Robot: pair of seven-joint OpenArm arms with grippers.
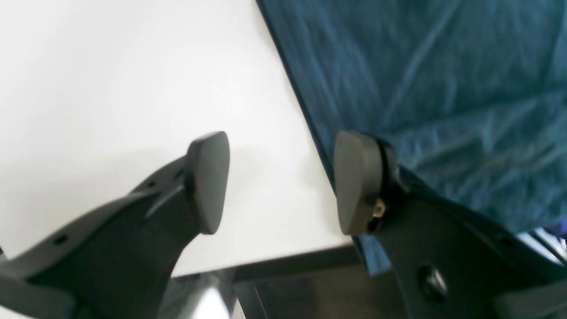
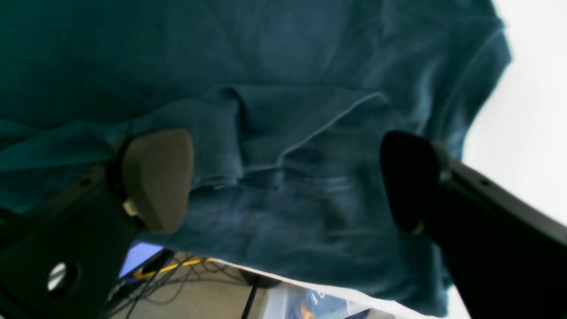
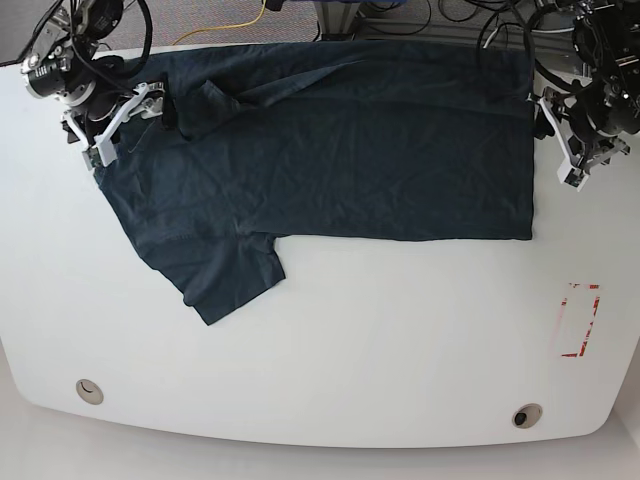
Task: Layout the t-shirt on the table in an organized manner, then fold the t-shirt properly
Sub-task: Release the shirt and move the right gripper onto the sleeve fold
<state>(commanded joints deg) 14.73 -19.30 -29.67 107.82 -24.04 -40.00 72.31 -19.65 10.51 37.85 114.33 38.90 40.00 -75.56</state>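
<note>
Wrinkled navy t-shirt (image 3: 340, 140) lies spread flat across the white table (image 3: 380, 340).

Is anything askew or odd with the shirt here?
Yes. The t-shirt lies mostly flat, but the sleeve by the right gripper is folded over, and the far edge overhangs the table.

The table (image 3: 330, 340) is a glossy white top with curved edges and 2 round grommet holes (image 3: 89, 391) near its front rim. A red tape rectangle (image 3: 579, 320) marks the front right area. The t-shirt (image 3: 340, 140) — dark navy, wrinkled — lies spread across the far half, 1 sleeve (image 3: 225, 275) pointing frontward.
</note>
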